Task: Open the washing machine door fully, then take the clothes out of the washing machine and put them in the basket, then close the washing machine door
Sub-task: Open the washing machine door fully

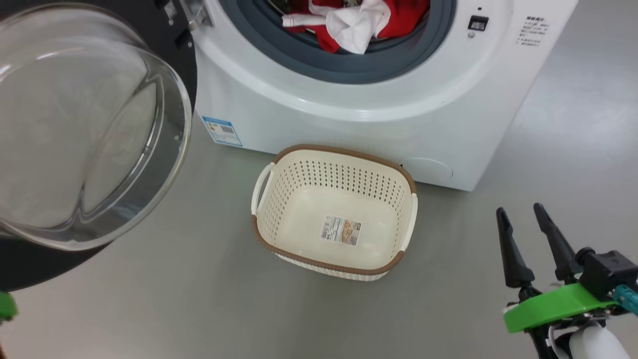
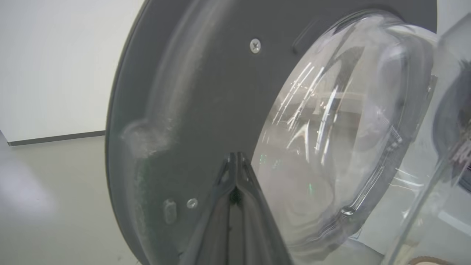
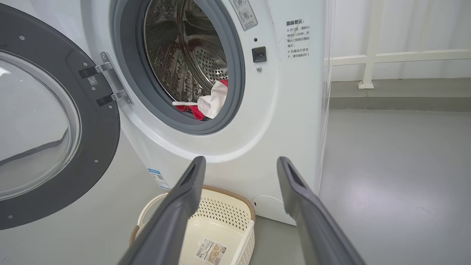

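Hanging open, one door [image 1: 84, 129], one basket [image 1: 324, 179] — left fingers [image 2: 217, 217] pressed together, right fingers [image 3: 180, 209] spread.

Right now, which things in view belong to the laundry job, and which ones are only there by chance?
Belong to the job: washing machine door, open; washing machine; clothes, in the drum; basket, on the floor in front.

Only there: blue label; barcode sticker; white railing.
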Controlling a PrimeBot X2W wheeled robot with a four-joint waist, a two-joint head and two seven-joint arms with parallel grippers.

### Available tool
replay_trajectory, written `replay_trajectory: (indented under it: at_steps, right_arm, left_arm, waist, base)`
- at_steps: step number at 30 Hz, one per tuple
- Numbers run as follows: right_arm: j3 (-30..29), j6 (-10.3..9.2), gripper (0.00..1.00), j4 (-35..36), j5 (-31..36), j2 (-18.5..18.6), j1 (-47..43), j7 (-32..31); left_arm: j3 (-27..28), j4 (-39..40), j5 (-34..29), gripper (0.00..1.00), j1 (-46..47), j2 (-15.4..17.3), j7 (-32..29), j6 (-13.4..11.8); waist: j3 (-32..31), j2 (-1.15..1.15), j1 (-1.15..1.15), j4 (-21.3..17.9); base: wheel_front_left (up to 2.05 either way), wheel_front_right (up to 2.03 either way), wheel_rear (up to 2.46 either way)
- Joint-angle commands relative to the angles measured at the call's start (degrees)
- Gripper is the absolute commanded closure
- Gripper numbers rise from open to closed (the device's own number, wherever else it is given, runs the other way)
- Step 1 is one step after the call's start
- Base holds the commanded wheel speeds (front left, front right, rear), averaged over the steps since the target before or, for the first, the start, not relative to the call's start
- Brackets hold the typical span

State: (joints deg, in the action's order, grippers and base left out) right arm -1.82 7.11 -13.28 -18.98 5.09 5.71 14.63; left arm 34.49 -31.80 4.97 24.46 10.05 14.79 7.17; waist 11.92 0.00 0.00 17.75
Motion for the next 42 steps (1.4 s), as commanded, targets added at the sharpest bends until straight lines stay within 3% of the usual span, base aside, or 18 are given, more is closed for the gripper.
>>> replay_trajectory:
  at_steps: [1, 8, 12, 16, 18, 19, 20, 21, 42]
  right_arm:
    - [1.63, 0.37, 0.0, 0.99, 0.18, 0.01, -1.06, 0.37]
    - [1.75, 0.37, 0.0, 0.81, -0.08, -0.1, -1.91, 0.37]
    - [1.42, 0.37, 0.0, 0.92, -0.4, -0.2, -2.65, 0.37]
    - [1.28, 0.37, 0.0, 1.03, -0.66, -0.38, -3.42, 0.37]
    - [1.23, 0.37, 0.0, 1.07, -0.74, -0.46, -3.64, 0.37]
    - [1.18, 0.37, 0.0, 1.13, -0.75, -0.5, -3.69, 0.37]
    - [1.07, 0.37, 0.0, 1.22, -0.75, -0.55, -3.72, 0.37]
    - [0.98, 0.37, 0.0, 1.29, -0.76, -0.6, -3.76, 0.37]
    - [-2.17, 0.37, 0.0, 2.25, -0.99, -1.11, -3.92, 0.37]
  left_arm:
    - [-0.13, 2.66, 0.97, 1.0, -1.87, 2.23, 0.21, 0.29]
    - [-4.85, 6.63, 3.86, 0.99, -6.75, 0.83, 0.21, 0.3]
    - [-7.33, 9.78, 5.55, 0.76, -9.56, -0.39, 0.21, 0.31]
    - [-9.9, 12.91, 6.72, 0.61, -12.05, -1.93, 0.21, 0.31]
    - [-11.7, 14.55, 7.32, 0.51, -13.28, -2.64, 0.21, 0.31]
    - [-12.56, 15.24, 7.73, 0.32, -13.87, -2.92, 0.21, 0.31]
    - [-13.5, 15.9, 8.18, 0.07, -14.43, -3.13, 0.21, 0.31]
    - [-14.58, 16.51, 8.53, 0.0, -15.0, -3.23, 0.21, 0.31]
    - [-30.74, 22.19, 18.2, 0.0, -20.21, -0.41, 0.21, 0.32]
  waist:
    - [-1.63, 0.0, 0.0, -0.19]
    - [-3.56, 0.0, 0.0, -0.48]
    - [-4.6, 0.0, 0.0, -0.87]
    - [-5.53, 0.0, 0.0, -1.65]
    - [-5.88, 0.0, 0.0, -2.25]
    - [-5.97, 0.0, 0.0, -2.57]
    - [-6.05, 0.0, 0.0, -2.91]
    - [-6.18, 0.0, 0.0, -3.28]
    - [-5.08, 0.0, 0.0, -13.02]
  base:
    - [0.0, 0.0, 0.0]
    - [0.0, 0.0, 0.0]
    - [0.0, 0.0, 0.0]
    - [0.0, 0.0, 0.0]
    - [0.0, 0.0, 0.0]
    - [0.0, 0.0, 0.0]
    - [0.0, 0.0, 0.0]
    - [0.0, 0.0, 0.0]
    - [0.0, 0.0, 0.0]
